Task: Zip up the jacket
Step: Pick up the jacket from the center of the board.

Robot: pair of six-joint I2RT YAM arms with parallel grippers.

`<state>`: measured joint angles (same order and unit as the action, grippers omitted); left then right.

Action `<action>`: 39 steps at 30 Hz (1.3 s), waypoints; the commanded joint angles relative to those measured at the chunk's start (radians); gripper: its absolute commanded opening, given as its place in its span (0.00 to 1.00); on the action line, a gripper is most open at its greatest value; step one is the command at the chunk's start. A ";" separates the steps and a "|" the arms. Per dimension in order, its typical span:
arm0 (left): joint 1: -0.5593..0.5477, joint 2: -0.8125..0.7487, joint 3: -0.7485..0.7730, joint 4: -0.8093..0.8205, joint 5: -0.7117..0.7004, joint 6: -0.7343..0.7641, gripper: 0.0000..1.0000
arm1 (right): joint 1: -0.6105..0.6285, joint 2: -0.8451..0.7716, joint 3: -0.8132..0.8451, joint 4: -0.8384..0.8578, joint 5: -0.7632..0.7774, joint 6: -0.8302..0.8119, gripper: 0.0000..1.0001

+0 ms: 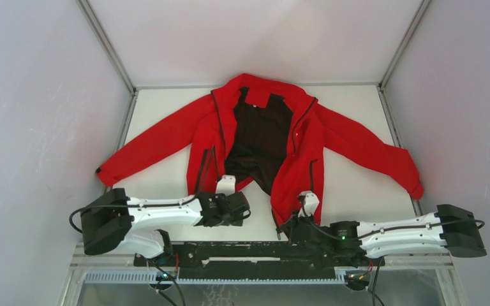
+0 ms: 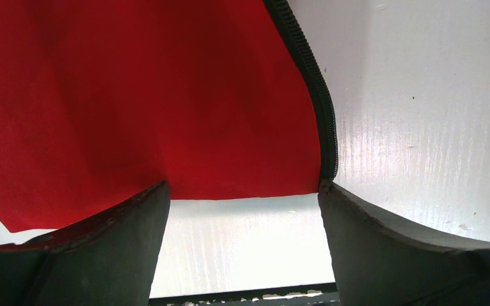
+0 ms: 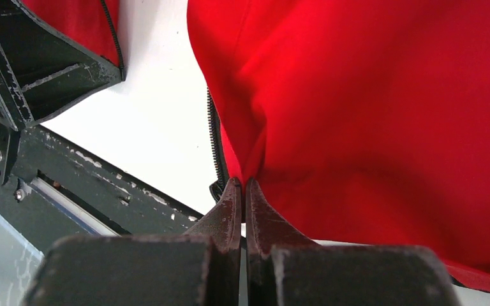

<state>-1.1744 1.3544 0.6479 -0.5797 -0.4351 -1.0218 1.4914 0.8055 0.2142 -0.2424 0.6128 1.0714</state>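
The red jacket (image 1: 306, 146) lies spread on the white table, front open, black lining showing. My left gripper (image 1: 245, 207) is open at the bottom hem of the jacket's left front panel (image 2: 134, 102). Its fingertips (image 2: 351, 217) straddle the hem, and the dark zipper edge (image 2: 322, 108) ends by the right finger. My right gripper (image 1: 291, 224) is shut on the bottom corner of the right front panel (image 3: 370, 115), pinching red fabric beside the zipper teeth (image 3: 215, 146).
The black base rail (image 1: 255, 252) runs along the table's near edge just behind both grippers. The jacket's sleeves reach toward the left wall (image 1: 38, 127) and the right wall (image 1: 472, 115). The bare white table (image 1: 357, 191) shows beside the panels.
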 commanded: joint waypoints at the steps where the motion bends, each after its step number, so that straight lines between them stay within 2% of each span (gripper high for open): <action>1: -0.002 -0.012 0.028 -0.036 -0.005 -0.025 0.90 | -0.008 -0.033 -0.007 0.018 0.002 -0.008 0.00; 12: -0.001 -0.082 0.038 -0.073 -0.043 -0.024 0.90 | -0.011 -0.022 -0.007 0.032 -0.005 -0.013 0.00; 39: 0.044 -0.029 0.017 0.041 0.026 0.028 0.89 | -0.014 -0.035 -0.025 0.027 -0.013 0.005 0.00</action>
<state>-1.1343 1.3148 0.6491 -0.5774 -0.4240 -1.0115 1.4807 0.7795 0.1959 -0.2417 0.5999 1.0721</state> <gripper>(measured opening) 0.896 0.014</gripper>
